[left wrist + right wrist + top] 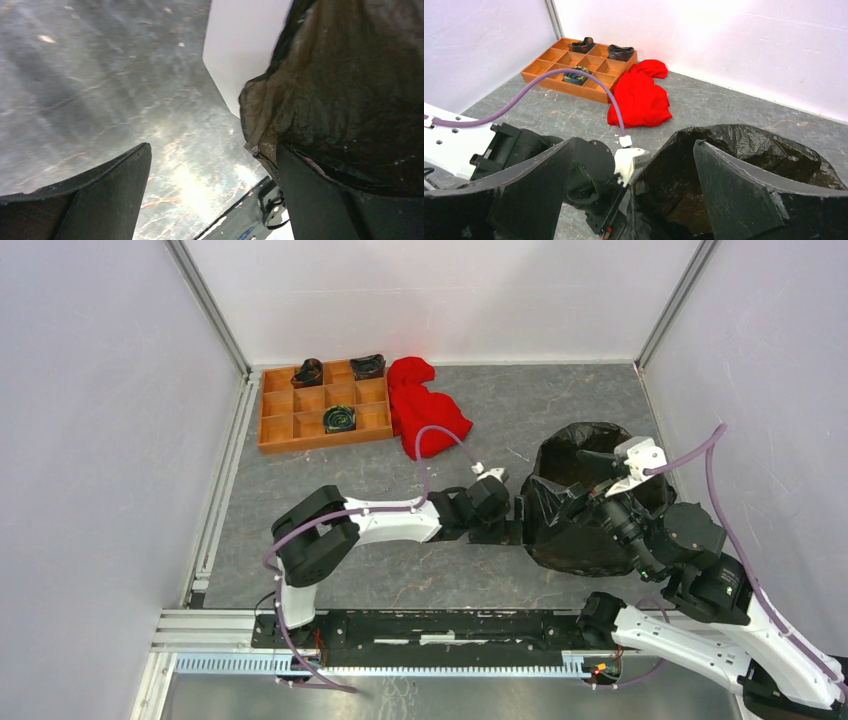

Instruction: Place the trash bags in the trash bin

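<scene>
A: Well, where does the trash bag (570, 540) sit?

B: On the right half of the table (400, 570), well apart from the red cloth (425, 410) and the wooden tray (285, 425) at the far left. It is a crumpled black mound between the two grippers.

A: Which way does it point?

B: Its mouth gapes upward, and the right wrist view looks down into the open rim. The long axis seems to run upright, from the bulging bottom on the table to that rim. The top view alone does not settle it.

A: And the trash bin (240, 50)?

B: Mostly hidden. The left wrist view shows a white faceted face just beside the film. The film drapes over it and looks brownish there. That face appears to be the bin's wall.

A: The left gripper (512, 525)?

B: Low at the bag's left flank, jaws apart, with bare table between them. One finger (330, 200) touches the film's lower edge.

A: The right gripper (582, 480)?

B: Over the mouth, jaws wide apart and straddling the rim. One finger (744, 195) seems to reach inside the bag and the other is outside. It grips nothing.
</scene>
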Controlling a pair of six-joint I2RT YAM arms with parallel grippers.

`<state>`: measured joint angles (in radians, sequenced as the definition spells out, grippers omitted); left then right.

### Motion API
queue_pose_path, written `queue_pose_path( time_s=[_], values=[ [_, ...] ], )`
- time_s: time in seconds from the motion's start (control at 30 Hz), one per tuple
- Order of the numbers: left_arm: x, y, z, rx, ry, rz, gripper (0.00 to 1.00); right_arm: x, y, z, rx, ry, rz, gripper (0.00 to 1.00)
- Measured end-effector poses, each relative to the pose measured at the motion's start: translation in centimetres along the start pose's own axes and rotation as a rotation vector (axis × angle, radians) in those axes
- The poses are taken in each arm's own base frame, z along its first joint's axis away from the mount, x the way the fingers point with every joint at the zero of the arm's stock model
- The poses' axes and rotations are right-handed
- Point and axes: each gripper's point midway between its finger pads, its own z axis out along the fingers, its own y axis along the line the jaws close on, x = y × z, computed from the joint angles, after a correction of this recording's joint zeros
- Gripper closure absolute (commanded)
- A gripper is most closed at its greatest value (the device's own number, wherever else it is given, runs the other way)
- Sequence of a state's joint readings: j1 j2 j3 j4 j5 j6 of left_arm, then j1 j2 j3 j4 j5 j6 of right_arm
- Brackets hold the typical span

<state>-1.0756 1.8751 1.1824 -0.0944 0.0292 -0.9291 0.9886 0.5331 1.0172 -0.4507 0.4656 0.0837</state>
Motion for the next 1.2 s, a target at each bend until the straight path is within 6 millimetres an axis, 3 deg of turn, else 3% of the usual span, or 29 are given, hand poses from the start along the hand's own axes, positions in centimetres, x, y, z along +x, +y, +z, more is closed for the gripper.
queue_pose_path(
  time_s=[0.07, 0.17, 0.27, 0.33, 0.43, 0.6, 0.83, 0.87, 0.9, 0.93, 1.03, 1.1, 1.2],
  values=[
    [0.5, -1.4, 0.5, 0.021, 0.014, 0.016, 0.0, 0.0, -0.4, -0.3, 0.013, -0.002, -0.003, 0.02],
    [0.5, -1.6, -0.1, 0.01, 0.003, 0.023, 0.0, -0.1, -0.8, -0.5, 0.027, -0.002, -0.007, 0.02],
    [-0.5, -0.1, -2.5, -0.032, -0.049, 0.012, 0.0, -0.4, -0.9, -0.6, 0.034, -0.007, -0.009, 0.02],
    [-0.9, 1.4, -5.4, -0.058, -0.093, 0.004, 0.0, -0.6, -1.0, -0.6, 0.038, -0.01, -0.012, 0.02],
    [-2.1, 2.8, -11.7, -0.06, -0.206, -0.009, 0.0, -0.8, -1.2, -0.5, 0.048, -0.009, -0.022, 0.02],
    [-6.2, 1.2, -22.5, 0.021, -0.458, -0.01, 0.0, -1.9, -1.6, 0.2, 0.09, -0.005, -0.041, 0.02],
    [-14.0, -2.5, -41.4, 0.075, -0.855, 0.073, 0.0, -5.7, -2.6, 0.3, 0.151, -0.036, -0.067, 0.02],
    [-15.1, -3.2, -44.8, 0.086, -0.92, 0.089, 0.0, -6.2, -2.8, 0.2, 0.161, -0.044, -0.063, 0.02],
    [-15.3, -3.3, -45.7, 0.09, -0.938, 0.093, 0.0, -6.8, -3.0, 0.0, 0.169, -0.055, -0.057, 0.02],
    [-15.8, -3.4, -48.0, 0.091, -0.979, 0.106, 0.0, -7.2, -3.2, -0.2, 0.175, -0.063, -0.051, 0.02],
    [-16.7, -3.7, -52.2, 0.099, -1.058, 0.133, 0.0, -7.8, -3.6, -0.5, 0.192, -0.077, -0.038, 0.02],
    [-16.9, -3.8, -53.7, 0.1, -1.086, 0.152, 0.0, -7.8, -3.6, -0.6, 0.196, -0.076, -0.035, 0.02],
    [-17.0, -3.6, -54.3, 0.079, -1.101, 0.184, 0.0, -7.7, -3.7, -0.7, 0.199, -0.079, -0.024, 0.02]
  ],
)
